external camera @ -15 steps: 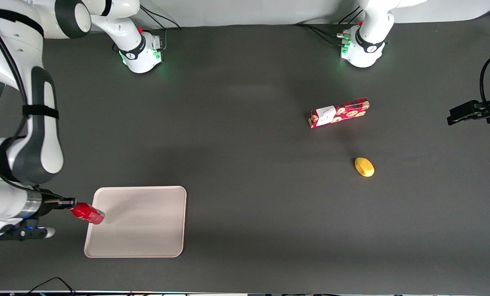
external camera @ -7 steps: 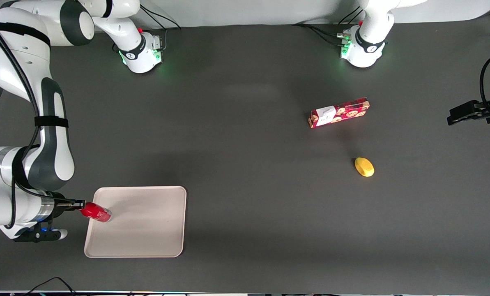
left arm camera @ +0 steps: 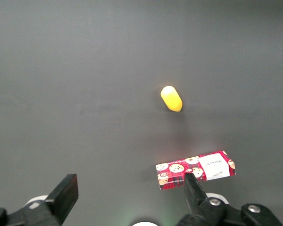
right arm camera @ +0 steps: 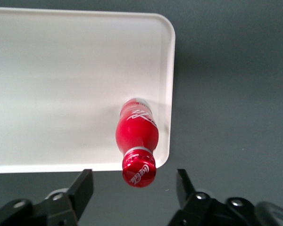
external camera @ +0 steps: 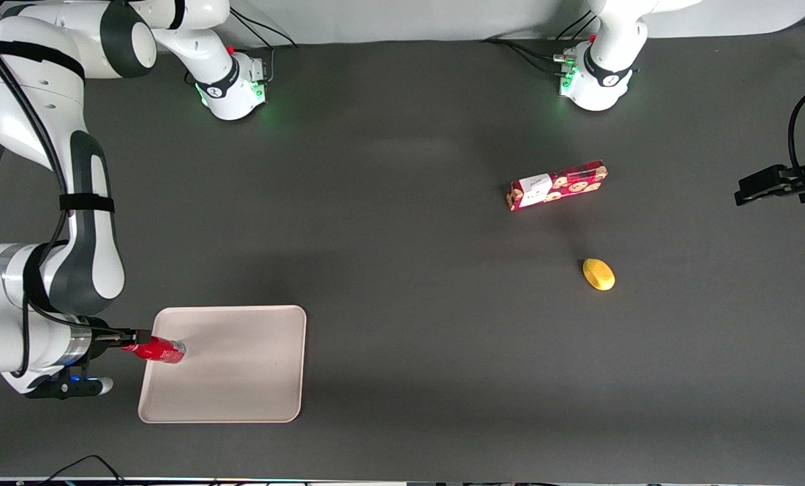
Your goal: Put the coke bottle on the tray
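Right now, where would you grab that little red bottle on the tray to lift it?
By the neck just under the cap, coming from straight above. The bottle stands upright near the tray's edge, cap up. The gripper hangs right over it, jaws open either side of the cap.

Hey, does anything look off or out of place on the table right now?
Nothing is spilled or damaged. The coke bottle stands on the tray close to its rim rather than mid-tray, with the open gripper above its cap. The cookie box and a yellow object lie undisturbed toward the parked arm's end.
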`<state>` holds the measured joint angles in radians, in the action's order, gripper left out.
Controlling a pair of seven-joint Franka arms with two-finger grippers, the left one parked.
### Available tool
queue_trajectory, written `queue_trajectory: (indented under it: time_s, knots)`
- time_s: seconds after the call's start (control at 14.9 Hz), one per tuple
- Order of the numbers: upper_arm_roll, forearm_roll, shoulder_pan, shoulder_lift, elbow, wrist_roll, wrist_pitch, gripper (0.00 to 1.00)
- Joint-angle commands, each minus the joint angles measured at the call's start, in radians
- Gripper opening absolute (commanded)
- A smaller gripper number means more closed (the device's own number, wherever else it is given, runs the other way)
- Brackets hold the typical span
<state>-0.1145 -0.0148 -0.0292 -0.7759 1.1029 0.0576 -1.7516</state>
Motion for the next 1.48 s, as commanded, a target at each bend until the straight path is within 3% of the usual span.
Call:
queue_trajectory:
  time_s: [0.0,0.34,0.47,0.74,0.87,1.41]
  knots:
    - [-0.005,0.007,-0.009,0.071,-0.031,-0.015,0.056,1.0]
    - [0.022,0.045,-0.014,0.28,-0.015,-0.109,0.292,1.0]
    - [0.039,0.045,-0.032,0.392,0.076,-0.146,0.354,1.0]
    - [0.069,0.047,-0.029,0.686,0.537,-0.203,0.148,1.0]
    - [0.072,0.047,-0.028,0.756,0.691,-0.205,0.028,1.0]
    - [0.059,0.047,-0.024,0.715,0.588,-0.223,0.061,1.0]
